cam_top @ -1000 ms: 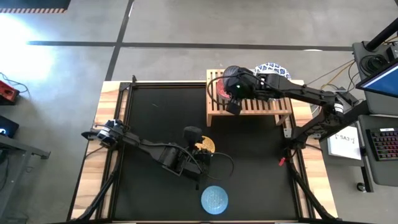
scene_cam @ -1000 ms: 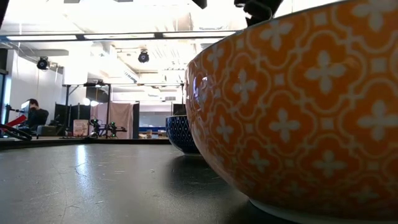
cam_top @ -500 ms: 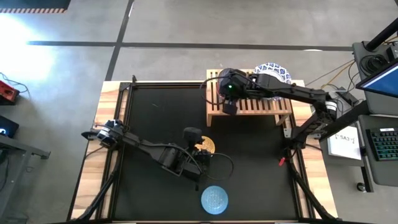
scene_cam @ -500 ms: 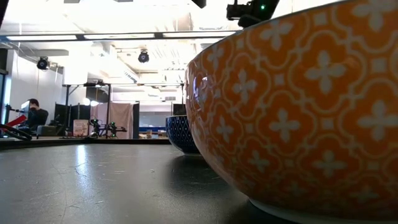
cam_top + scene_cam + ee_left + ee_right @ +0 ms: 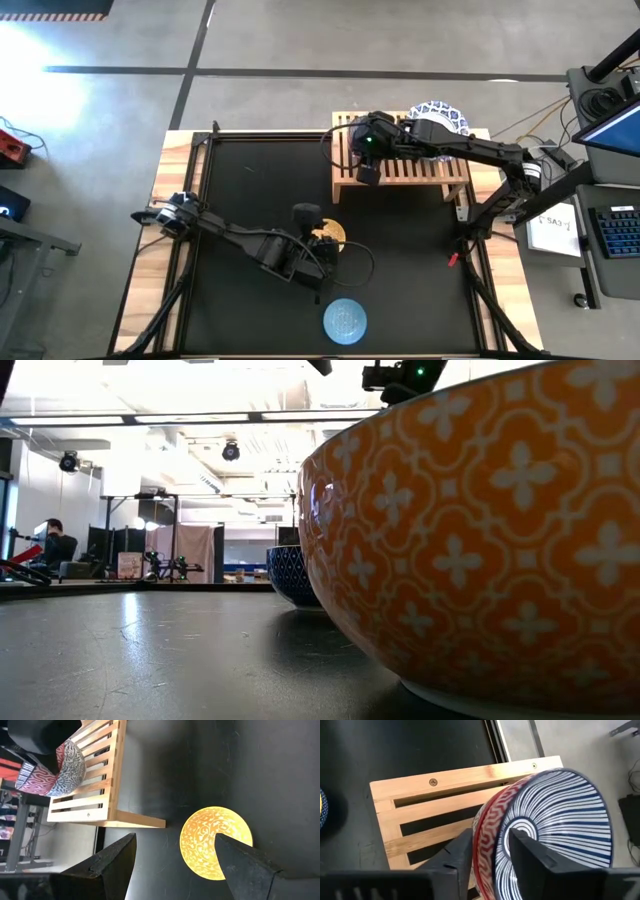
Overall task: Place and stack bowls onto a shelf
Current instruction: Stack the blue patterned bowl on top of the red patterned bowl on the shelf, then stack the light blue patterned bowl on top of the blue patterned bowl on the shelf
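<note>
Right gripper (image 5: pixel 367 172): poised over the near-left end of the shelf (image 5: pixel 420 170). In its wrist view the 2 fingers (image 5: pixel 456 854) stand either side of the rim of a blue-striped bowl (image 5: pixel 555 825), parted a little; whether they press on the rim cannot be told. That bowl sits nested in a red patterned bowl (image 5: pixel 487 832), both lying on the shelf slats (image 5: pixel 435 805) directly under the gripper.

Further along the shelf from this gripper, at its far right corner: 1 white bowl with blue patterned rim (image 5: pixel 440 112).

Left gripper (image 5: pixel 305 214): out over the black table mat (image 5: pixel 250 190), fingers (image 5: pixel 115 857) spread wide, holding nothing. Just beyond its tips and between them: 1 mustard yellow bowl (image 5: pixel 212 840), on the mat, not touched. In the high view this bowl (image 5: pixel 329 233) shows just beside the gripper.

In front of the left arm, toward the table's near edge: 1 light blue bowl (image 5: pixel 345 320), on the mat, well apart from the gripper.

Low view: 1 orange patterned bowl (image 5: pixel 480 540) fills the right half of the frame; 1 dark blue patterned bowl (image 5: pixel 293 574) stands behind it.
</note>
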### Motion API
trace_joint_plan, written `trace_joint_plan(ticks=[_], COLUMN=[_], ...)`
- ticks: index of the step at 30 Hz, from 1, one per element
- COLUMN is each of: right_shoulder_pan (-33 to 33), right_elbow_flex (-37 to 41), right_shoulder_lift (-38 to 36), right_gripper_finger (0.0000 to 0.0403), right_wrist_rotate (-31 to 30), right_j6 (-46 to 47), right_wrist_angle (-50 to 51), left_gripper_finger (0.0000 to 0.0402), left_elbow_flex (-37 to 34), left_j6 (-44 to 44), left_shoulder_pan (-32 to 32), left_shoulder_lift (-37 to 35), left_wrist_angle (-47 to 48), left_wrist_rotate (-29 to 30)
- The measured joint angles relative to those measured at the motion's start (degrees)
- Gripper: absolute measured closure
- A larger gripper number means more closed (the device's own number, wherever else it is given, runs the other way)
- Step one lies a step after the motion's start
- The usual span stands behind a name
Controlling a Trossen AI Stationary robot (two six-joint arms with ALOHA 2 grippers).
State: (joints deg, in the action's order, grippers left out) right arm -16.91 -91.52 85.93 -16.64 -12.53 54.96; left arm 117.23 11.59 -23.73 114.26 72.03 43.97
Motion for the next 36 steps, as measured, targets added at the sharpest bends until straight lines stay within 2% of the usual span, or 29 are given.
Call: trace_joint_plan(ticks=[7,13,17,23,28,31,36], right_shoulder_pan=[1.2,5.8,12.0,21.9,28.9,32.7,38.2], right_elbow_flex=[-3.2,-3.7,-2.6,-2.1,-2.0,-1.5,-0.4], right_shoulder_lift=[-1.3,-3.4,-4.2,-4.2,-4.2,-4.1,-4.1], right_gripper_finger=[0.0260,0.0269,0.0279,0.0291,0.0293,0.0290,0.0285], right_wrist_rotate=[1.1,9.8,10.7,10.7,9.5,7.6,4.4], right_j6=[5.3,13.1,16.6,22.2,29.4,35.0,42.6], right_wrist_angle=[4.2,9.8,11.1,11.7,11.8,11.9,12.0], left_gripper_finger=[0.0150,0.0150,0.0150,0.0150,0.0150,0.0150,0.0150], left_elbow_flex=[0.0,-1.8,-5.4,-11.1,-16.4,-19.9,-23.6], left_j6=[6.2,9.3,10.2,6.3,-2.6,-6.3,-11.1], left_shoulder_pan=[-0.1,-0.3,-0.3,-2.1,-4.8,-6.4,-8.4], left_shoulder_lift=[-0.2,-0.2,-0.1,0.0,-0.1,-0.1,0.0], left_wrist_angle=[4.7,4.9,1.4,-10.1,-21.7,-28.9,-37.6], left_wrist_rotate=[-0.8,-9.6,-18.3,-31.0,-40.4,-43.3,-43.4])
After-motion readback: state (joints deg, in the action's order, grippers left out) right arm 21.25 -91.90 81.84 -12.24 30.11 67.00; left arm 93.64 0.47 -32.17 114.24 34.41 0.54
